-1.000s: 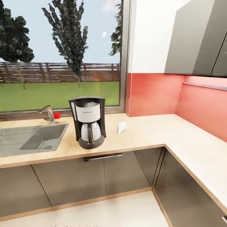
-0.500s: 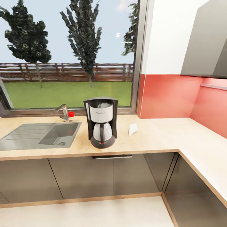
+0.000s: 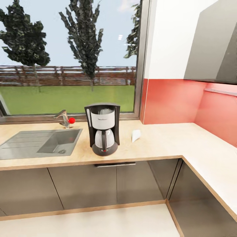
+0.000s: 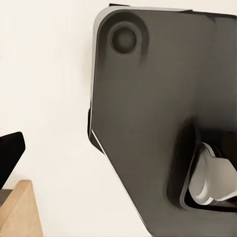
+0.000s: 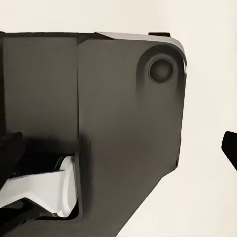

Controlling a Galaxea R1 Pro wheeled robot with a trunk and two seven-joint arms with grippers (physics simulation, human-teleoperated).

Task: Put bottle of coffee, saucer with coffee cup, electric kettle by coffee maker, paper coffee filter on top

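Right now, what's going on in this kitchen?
Nothing is being handled yet. The robot faces a wooden countertop where the coffee maker stands upright between the sink and a small white paper coffee filter, which lies beside it, not on top. Both wrist views look down at the robot's own dark base.

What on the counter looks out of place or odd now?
A small white paper coffee filter lies on the countertop beside the coffee maker, not on top of it. The coffee maker stands upright; nothing looks spilled or damaged.

A dark brand mark — too blurred to read — on the coffee maker (image 3: pixel 102 128)'s white front
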